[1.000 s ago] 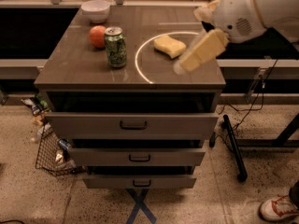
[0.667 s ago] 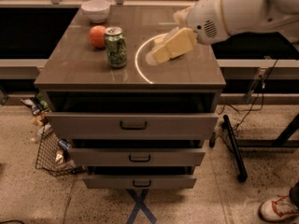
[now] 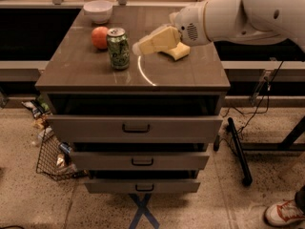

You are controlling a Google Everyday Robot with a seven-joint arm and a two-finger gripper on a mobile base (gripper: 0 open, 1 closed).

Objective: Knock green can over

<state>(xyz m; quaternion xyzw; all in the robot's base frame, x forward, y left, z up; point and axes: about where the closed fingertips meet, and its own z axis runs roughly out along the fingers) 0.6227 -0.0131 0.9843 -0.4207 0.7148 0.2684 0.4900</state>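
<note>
The green can stands upright on the brown cabinet top, left of centre, with a silver top rim. My gripper comes in from the right on the white arm. Its cream fingers point left and their tips sit just right of the can, close to it at about its upper half. They do not touch it.
A round orange fruit lies just behind and left of the can. A white bowl stands at the back left. A yellow sponge lies partly hidden behind the gripper. Drawers, a wire basket and a shoe are below.
The arm has swept left across the cabinet top, from over the sponge to right beside the can. The can still stands upright in the same place.
</note>
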